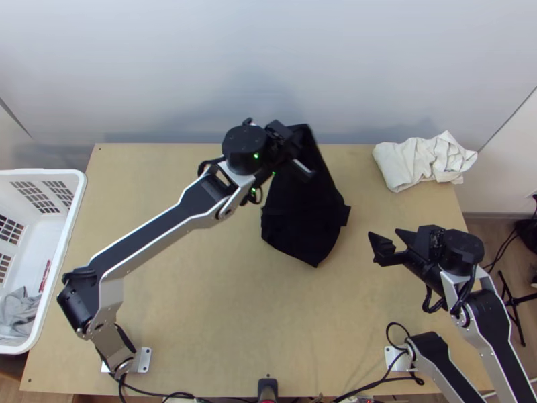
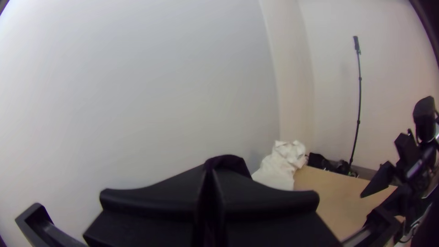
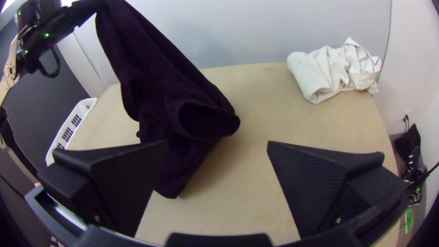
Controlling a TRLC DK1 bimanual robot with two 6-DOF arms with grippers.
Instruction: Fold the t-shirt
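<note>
You look to be at the straightening-out step: left gripper (image 2: 210, 194) clamped on the shirt (image 1: 302, 218), hanging over the desk (image 1: 201, 302). Your right gripper (image 1: 384, 234), fingers apart, should take a free edge next.

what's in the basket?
Basket: a bunched grey cloth at the near end, and something thin and red by the inner side, can't tell what. Anything under the cloth is covered, and the far left is cut off.
</note>
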